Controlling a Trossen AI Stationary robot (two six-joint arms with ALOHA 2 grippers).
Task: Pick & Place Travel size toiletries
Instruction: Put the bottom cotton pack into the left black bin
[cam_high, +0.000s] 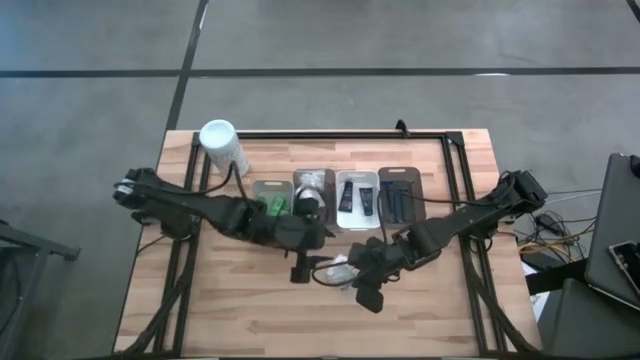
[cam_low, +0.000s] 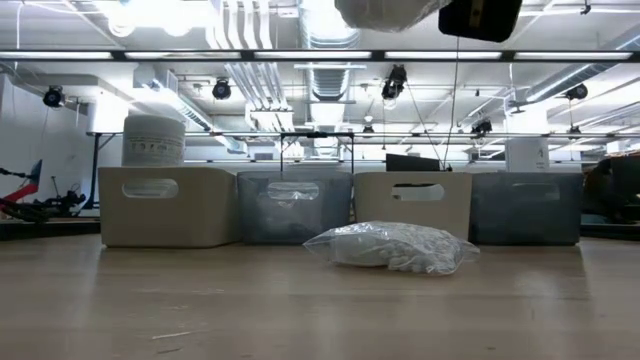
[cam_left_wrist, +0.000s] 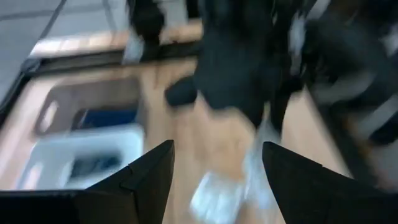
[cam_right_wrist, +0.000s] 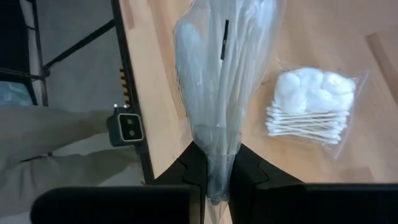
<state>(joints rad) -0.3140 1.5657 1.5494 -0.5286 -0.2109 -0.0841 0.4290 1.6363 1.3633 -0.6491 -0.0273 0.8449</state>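
My right gripper (cam_right_wrist: 216, 152) is shut on a clear plastic packet (cam_right_wrist: 217, 81) with white contents, raised above the table's middle; the low view shows it at the top edge (cam_low: 388, 10). A second clear packet, with cotton balls and swabs (cam_right_wrist: 311, 106), lies flat on the wood below (cam_low: 395, 247). My left gripper (cam_left_wrist: 217, 149) hovers open and empty just left of the right one (cam_high: 300, 270). Green bottles (cam_high: 272, 207) and black tubes (cam_high: 357, 200) lie in trays at the far side. My right gripper pinches one end of the clear packet (cam_right_wrist: 216, 163) between its two fingers, which slant downward from the table's right. The packet is lifted clear of the table and extends beyond the fingertips along their line.
A row of grey and white trays (cam_high: 400, 178) stands at the far middle, with a tall white cylinder (cam_high: 222, 145) at the far left. A black frame (cam_high: 455, 160) rims the table. Bare wood lies toward the near edge.
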